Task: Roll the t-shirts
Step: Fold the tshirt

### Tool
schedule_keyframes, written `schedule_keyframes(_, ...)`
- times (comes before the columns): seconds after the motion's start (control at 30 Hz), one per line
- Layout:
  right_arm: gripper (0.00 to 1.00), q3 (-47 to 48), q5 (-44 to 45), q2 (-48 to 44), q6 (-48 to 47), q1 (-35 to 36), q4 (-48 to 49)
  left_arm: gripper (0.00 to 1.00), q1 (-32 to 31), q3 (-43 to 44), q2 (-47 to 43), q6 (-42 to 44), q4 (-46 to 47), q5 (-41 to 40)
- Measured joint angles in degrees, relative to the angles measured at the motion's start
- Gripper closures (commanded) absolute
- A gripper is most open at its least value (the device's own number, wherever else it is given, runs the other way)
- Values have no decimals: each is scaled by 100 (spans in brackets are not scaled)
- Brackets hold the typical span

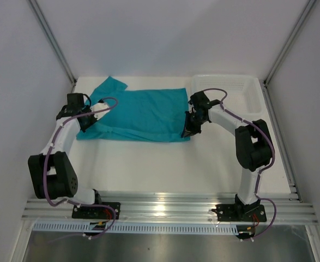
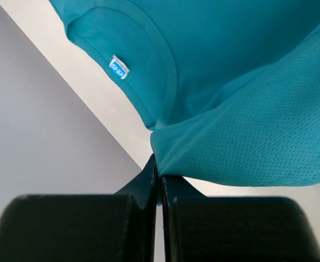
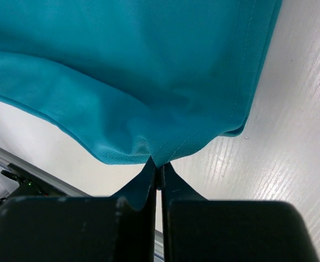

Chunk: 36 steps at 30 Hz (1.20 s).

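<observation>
Across the worktop (image 1: 165,169) the teal t-shirt (image 1: 143,112) runs left-right, collar leftward; left fingers (image 2: 83,229) pinch its collar end, right fingers (image 3: 230,229) its hem.

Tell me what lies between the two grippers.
The teal t-shirt, spread from the left gripper to the right gripper, each shut on its fabric; the top view shows it.

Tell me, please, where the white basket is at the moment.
In the top view the white basket sits at the table's far right corner, just right of the t-shirt and beyond the right gripper.
</observation>
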Motion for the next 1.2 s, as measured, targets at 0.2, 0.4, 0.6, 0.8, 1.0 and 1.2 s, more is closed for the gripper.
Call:
schedule_keyframes(0.2,100,326,59,212,9,-61,-129,99,22,339,542,15,245,-229)
schedule_keyframes(0.4,100,667,155,450,72,-81,-146,99,59,538,1049,72,487,-400)
schedule_keyframes(0.6,100,807,302,507,186,-79,-146,99,63,809,1425,103,789,-459)
schedule_keyframes(0.8,100,824,439,540,313,-76,-146,99,48,890,1617,197,1086,-509)
schedule_keyframes(1.0,100,979,551,590,422,-24,-146,99,17,1036,1906,205,1276,-557)
schedule_keyframes(1.2,94,1008,640,597,474,4,-142,85,-24,1119,2135,203,1344,-621)
